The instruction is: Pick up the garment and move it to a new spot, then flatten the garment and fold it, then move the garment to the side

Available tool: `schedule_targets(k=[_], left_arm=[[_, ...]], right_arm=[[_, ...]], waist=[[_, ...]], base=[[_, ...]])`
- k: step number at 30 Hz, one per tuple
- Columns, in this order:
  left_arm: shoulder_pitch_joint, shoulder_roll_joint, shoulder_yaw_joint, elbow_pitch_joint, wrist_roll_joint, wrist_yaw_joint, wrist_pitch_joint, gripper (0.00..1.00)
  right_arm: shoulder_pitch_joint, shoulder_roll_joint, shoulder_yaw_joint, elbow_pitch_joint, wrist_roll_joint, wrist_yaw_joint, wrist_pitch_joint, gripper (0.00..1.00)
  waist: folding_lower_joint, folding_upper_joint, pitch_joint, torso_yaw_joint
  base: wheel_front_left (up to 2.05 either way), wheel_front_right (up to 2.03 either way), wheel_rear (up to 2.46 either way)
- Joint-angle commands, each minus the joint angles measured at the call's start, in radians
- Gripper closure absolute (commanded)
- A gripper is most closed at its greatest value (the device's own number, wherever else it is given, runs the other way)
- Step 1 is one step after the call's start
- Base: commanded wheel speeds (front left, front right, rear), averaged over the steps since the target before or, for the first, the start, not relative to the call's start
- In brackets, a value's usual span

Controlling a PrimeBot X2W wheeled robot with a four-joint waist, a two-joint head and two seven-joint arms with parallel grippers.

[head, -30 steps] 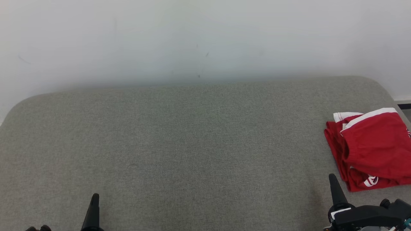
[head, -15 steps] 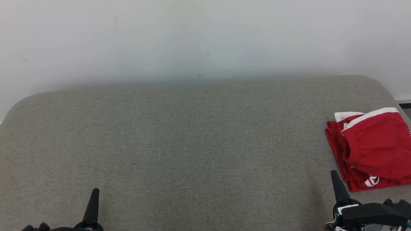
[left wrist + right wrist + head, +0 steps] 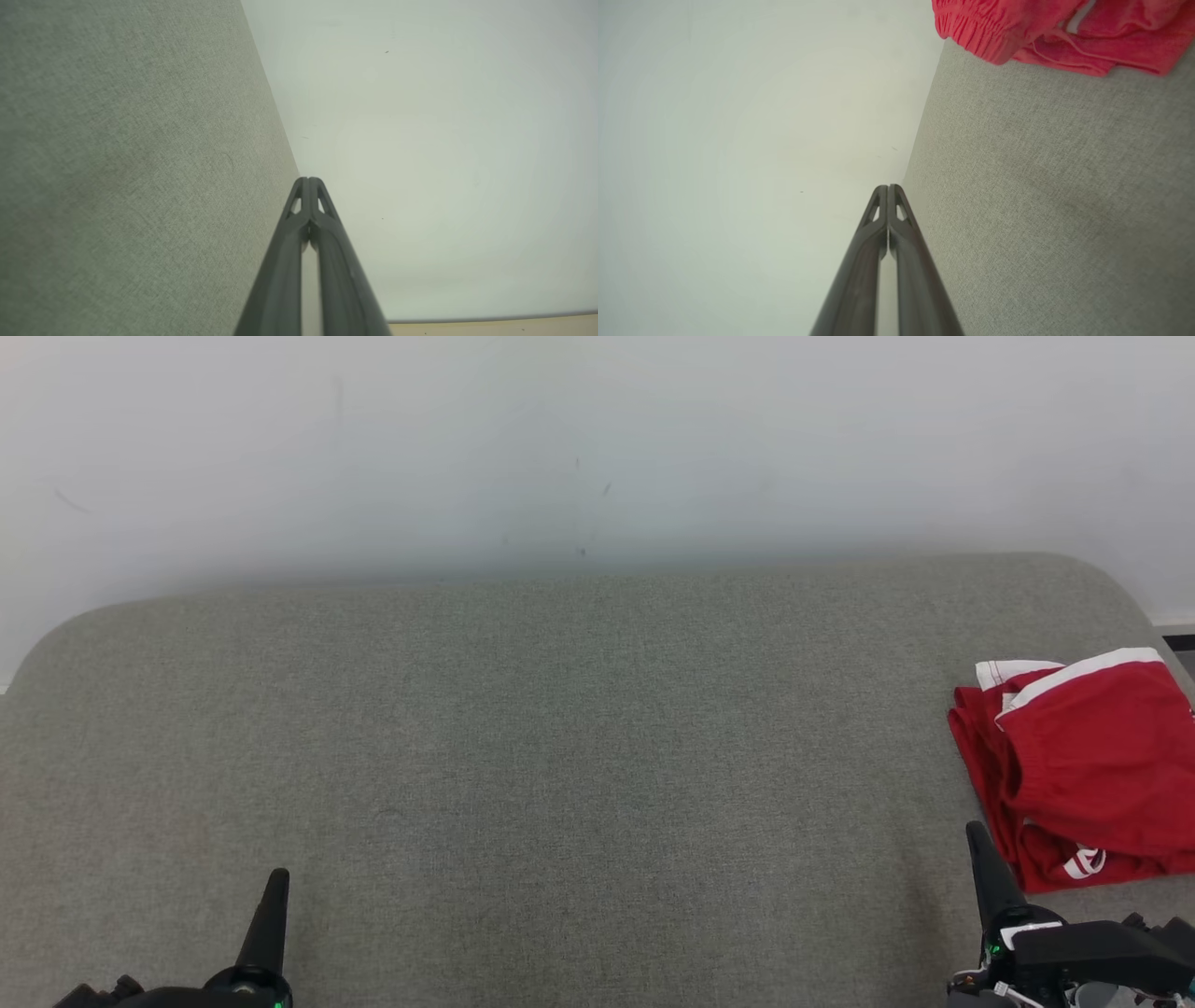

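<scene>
The red shorts (image 3: 1083, 765), seemingly folded, are lying at the right edge of the grey upholstered bench (image 3: 560, 756). The left gripper (image 3: 277, 877) and right gripper (image 3: 975, 829) are hovering empty, fingers pressed together.

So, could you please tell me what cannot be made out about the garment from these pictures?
- Head view: the red garment runs past the right edge, so its full outline is cut off.
- Right wrist view: the top edge cuts it off beyond the gathered hem.
- Head view: its white mark is too small to read.
- Both views: the top layer hides how it is folded beneath.
</scene>
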Motion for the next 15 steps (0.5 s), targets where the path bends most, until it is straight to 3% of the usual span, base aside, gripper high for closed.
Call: schedule_targets(k=[1, 15], left_arm=[[-0.020, 0.005, 0.004, -0.004, -0.023, -0.004, 0.006, 1.00], [-0.036, 0.006, 0.008, -0.001, -0.133, -0.011, 0.035, 1.00]], right_arm=[[-0.010, 0.003, -0.006, -0.010, 0.021, 0.001, 0.007, 1.00], [-0.011, 0.010, -0.024, -0.026, 0.120, 0.001, 0.035, 1.00]], waist=[[0.0000, -0.0001, 0.000, 0.000], [0.0000, -0.0001, 0.005, 0.003]], base=[[0.00, 0.00, 0.00], [0.00, 0.00, 0.00]])
